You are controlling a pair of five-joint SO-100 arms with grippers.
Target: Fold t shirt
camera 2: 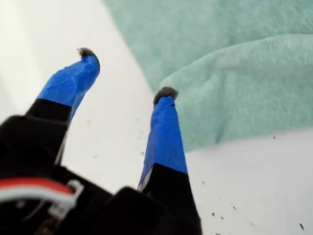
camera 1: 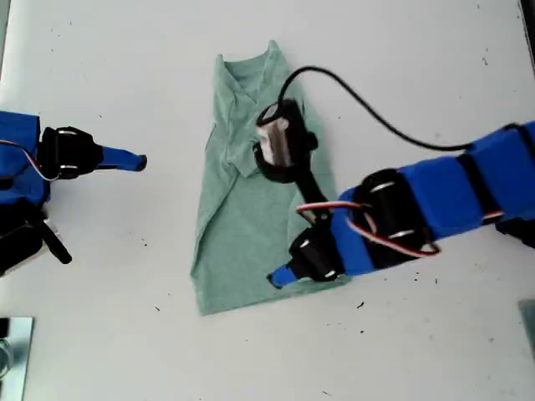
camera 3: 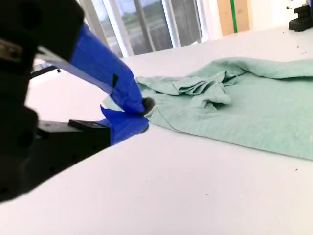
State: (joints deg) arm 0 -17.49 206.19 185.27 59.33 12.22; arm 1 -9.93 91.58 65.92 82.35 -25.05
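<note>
My first claw [camera 1: 134, 160] [camera 2: 127, 72] hangs over bare white tabletop [camera 1: 109, 67] with its 2 blue-taped fingers [camera 2: 164, 132] spread wide and nothing between them. The t shirt [camera 1: 242, 225] [camera 2: 234, 73] lies just beyond its tips, apart from them, and from this claw's own camera a rounded doubled-over layer of the sage-green cloth sits on top of a flatter layer. Across the shirt from it, my second claw [camera 1: 280, 276] [camera 3: 142, 110] is up above the tabletop, its jaws pressed together short of the shirt's edge. No cloth is pinched between the tips. Ahead of this claw the cloth runs away flat, with a bunch of wrinkled folds [camera 3: 200, 88] just past the tips. In the exterior view the shirt is a narrow, lengthwise-folded strip, neck opening [camera 1: 251, 79] at the end far from my first claw, hem at the near end. That arm's black-and-white camera block [camera 1: 280, 138] rides above the middle of the shirt, trailing a black cable [camera 1: 368, 104].
</note>
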